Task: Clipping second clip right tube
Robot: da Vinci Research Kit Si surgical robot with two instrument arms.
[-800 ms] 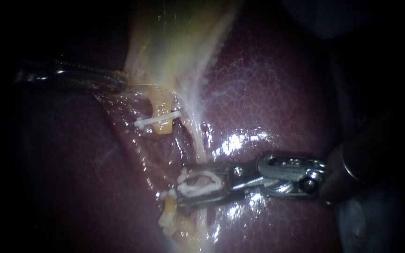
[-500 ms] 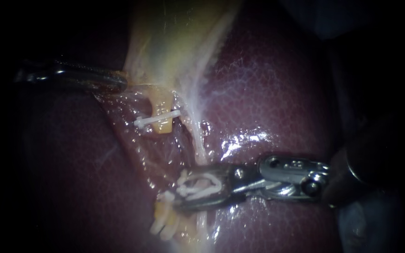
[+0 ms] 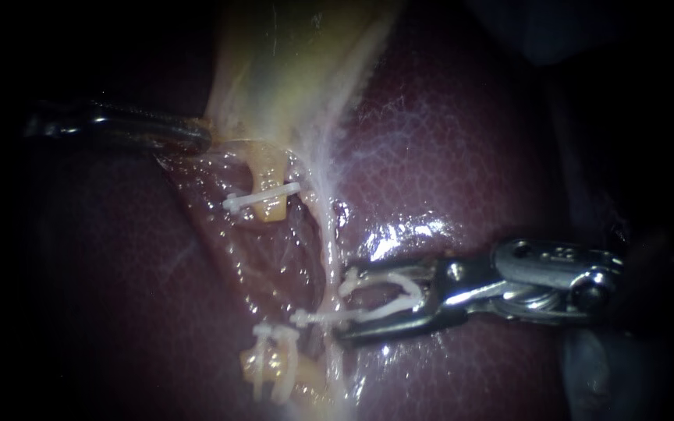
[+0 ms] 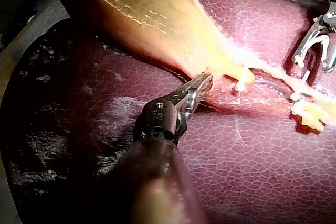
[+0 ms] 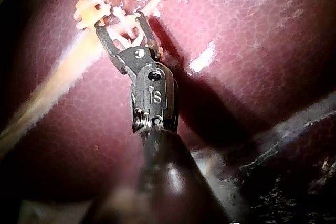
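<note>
the liver (image 3: 462, 156) lies right under the right instrument (image 3: 342, 306) — a dip of the lower jaw as it pushes forward could score the surface. the gallbladder (image 3: 290, 70) is drawn taut by the left instrument (image 3: 195, 138), whose jaws are clamped on its lower edge. if that hold slipped, i judge the right tube (image 3: 329, 249) would go slack and swing off line.

this tube, a pale strand running down over the liver, sits only at the mouth of the right jaws. they stand wide apart, yet both cradle an open loaded clip (image 5: 126, 31); closing from here might catch only part of the tube. a closed clip (image 3: 310, 318) already crosses the tube just beside the lower jaw tip — the new one could land on it or snag it.

to the side, an upper stump (image 3: 271, 209) and a lower stump (image 3: 271, 366) each carry white clips. the lower one crowds the approach.
</note>
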